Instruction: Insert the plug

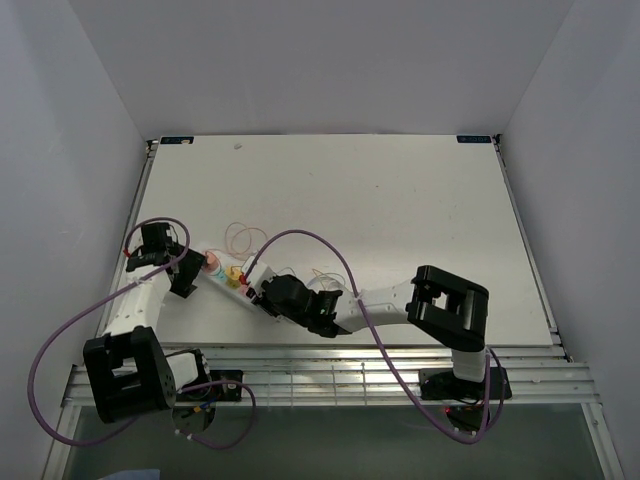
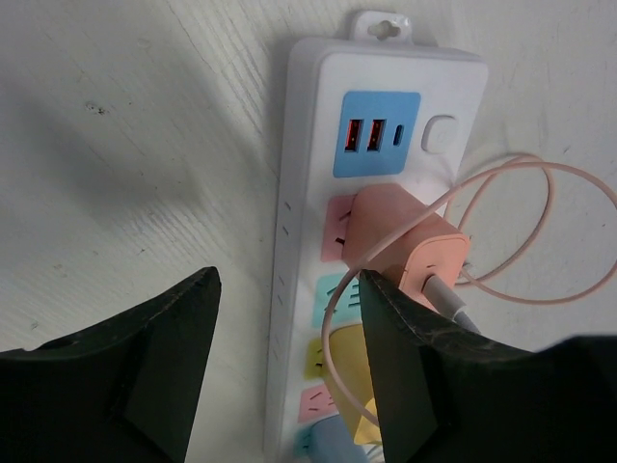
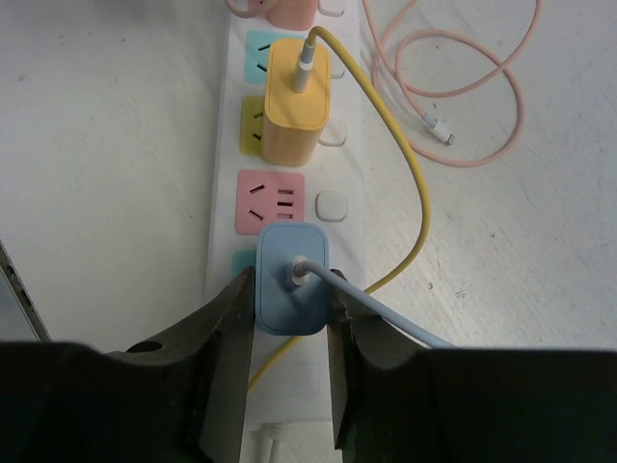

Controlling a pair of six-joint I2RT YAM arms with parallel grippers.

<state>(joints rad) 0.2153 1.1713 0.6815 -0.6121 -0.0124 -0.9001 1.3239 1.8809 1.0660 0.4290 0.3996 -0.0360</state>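
Observation:
A white power strip (image 1: 228, 278) with coloured sockets lies on the table at the left. In the right wrist view my right gripper (image 3: 292, 318) is shut on a blue plug (image 3: 292, 278), which stands on the teal socket (image 3: 243, 262) of the strip (image 3: 220, 145). How deep it sits is hidden. A yellow plug (image 3: 298, 101) sits further along, and an empty pink socket (image 3: 270, 203) lies between them. My left gripper (image 2: 289, 371) is open over the strip's (image 2: 299, 145) edge, beside a pink plug (image 2: 400, 241); it holds nothing.
A pink cable (image 3: 453, 96) lies coiled on the table right of the strip, and a yellow cable (image 3: 416, 193) curves beside it. A metal grate (image 1: 330, 365) runs along the table's near edge. White walls enclose the table.

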